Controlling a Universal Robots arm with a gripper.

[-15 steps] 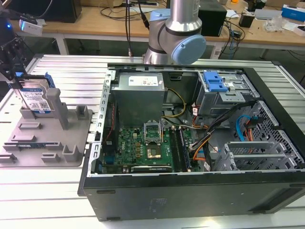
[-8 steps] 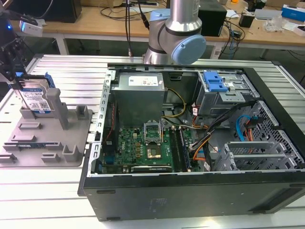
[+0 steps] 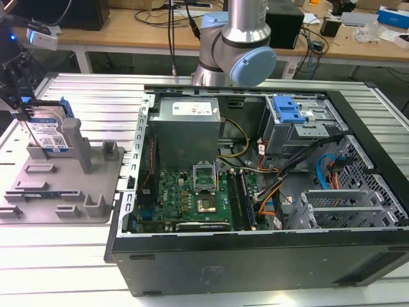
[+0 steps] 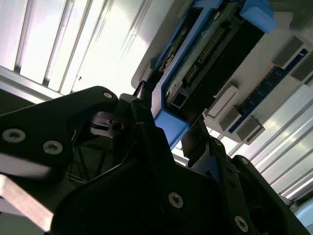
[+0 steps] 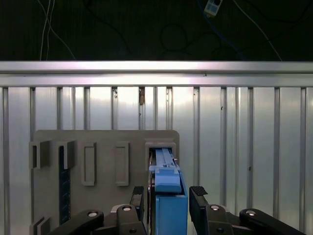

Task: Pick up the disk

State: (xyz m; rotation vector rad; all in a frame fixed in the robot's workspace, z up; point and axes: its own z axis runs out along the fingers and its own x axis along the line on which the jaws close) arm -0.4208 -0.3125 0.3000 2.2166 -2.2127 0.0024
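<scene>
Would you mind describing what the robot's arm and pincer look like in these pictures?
In the exterior view the arm is a silver-grey metal tube with rounded joints, one of them closed by a pale blue round cap. The pincer is matt black, built from angular plates dotted with silver screw heads, as both wrist views show.

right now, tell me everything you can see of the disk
The disk is a flat silver metal drive with a white-and-blue label and blue plastic edging. It stands upright on edge in a slot of the grey holder, at the exterior view's left, outside the computer case. The gripper straddles its top edge; whether it is clamped cannot be told.
</scene>
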